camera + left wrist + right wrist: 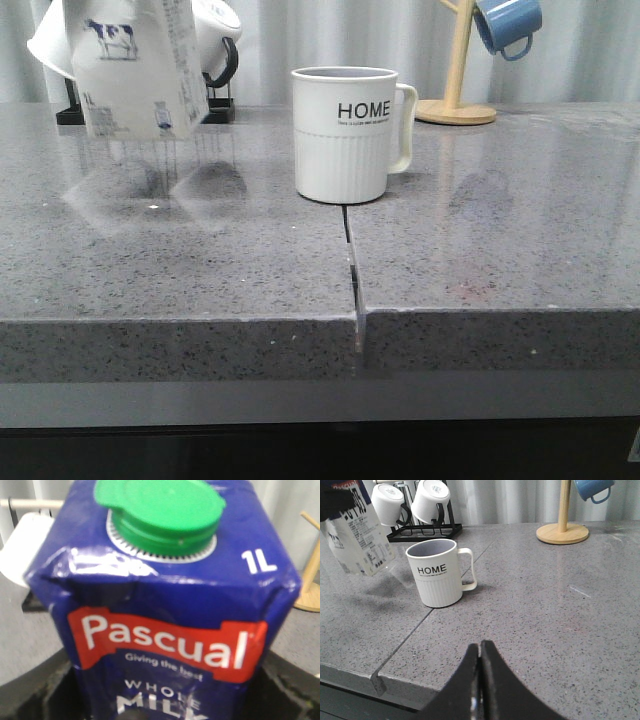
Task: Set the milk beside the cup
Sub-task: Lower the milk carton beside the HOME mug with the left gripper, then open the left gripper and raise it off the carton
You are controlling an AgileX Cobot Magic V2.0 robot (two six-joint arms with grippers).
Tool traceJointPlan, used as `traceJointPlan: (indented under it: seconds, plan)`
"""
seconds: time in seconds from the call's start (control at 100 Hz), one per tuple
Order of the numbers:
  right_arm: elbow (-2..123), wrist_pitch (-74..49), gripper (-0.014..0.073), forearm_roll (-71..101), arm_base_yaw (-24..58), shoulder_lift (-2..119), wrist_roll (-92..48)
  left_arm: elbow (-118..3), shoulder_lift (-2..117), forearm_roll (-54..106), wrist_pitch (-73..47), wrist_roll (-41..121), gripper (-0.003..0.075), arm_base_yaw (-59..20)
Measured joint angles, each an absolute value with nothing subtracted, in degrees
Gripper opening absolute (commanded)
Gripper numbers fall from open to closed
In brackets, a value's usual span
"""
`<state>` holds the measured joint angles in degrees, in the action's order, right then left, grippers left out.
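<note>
Milk (135, 65) is held tilted in the air over the counter's (500, 240) far left part, clamped in the left gripper (160, 700). Cup (345, 133) stands mid-counter, well apart. Right gripper (480, 680) is seen with fingers pressed together, holding nothing.

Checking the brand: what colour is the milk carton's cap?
Green, clearest in the left wrist view: cap on the milk.

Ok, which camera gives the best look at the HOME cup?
The front view: the cup stands centred and close, lettering facing the camera, handle on the robot's right, its base on the counter seam. The right wrist view shows the cup whole too, but from above. The left wrist view shows mostly the milk.
</note>
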<state>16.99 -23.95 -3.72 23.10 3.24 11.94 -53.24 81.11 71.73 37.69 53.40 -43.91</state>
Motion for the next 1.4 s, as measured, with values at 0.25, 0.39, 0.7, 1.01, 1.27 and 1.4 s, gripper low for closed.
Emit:
traceJointPlan:
  seconds: [0.25,0.39,0.7,1.01,1.27,1.4]
  plan:
    - [16.99,-23.95,-0.0069,-3.72,23.10,3.24,11.94,-54.74,85.49,75.76,38.29,53.40,0.0256,-47.12]
    - [16.99,-23.95,-0.0069,-3.72,23.10,3.24,11.94,-57.44,88.84,75.78,38.29,53.40,0.0256,-47.79]
    - [16.99,-23.95,-0.0069,-3.72,23.10,3.24,11.94,-58.98,91.47,75.78,37.83,53.40,0.0393,-47.79]
    - [16.99,-23.95,-0.0069,-3.72,23.10,3.24,11.94,-59.23,91.47,78.20,36.28,53.67,0.0623,-47.79]
    - [16.99,-23.95,-0.0069,-3.72,23.10,3.24,11.94,-58.38,90.46,79.91,38.19,55.84,0.0620,-50.52]
    - [16.99,-23.95,-0.0069,-3.72,23.10,3.24,11.94,-56.81,88.50,80.78,41.52,58.06,0.0620,-53.24]
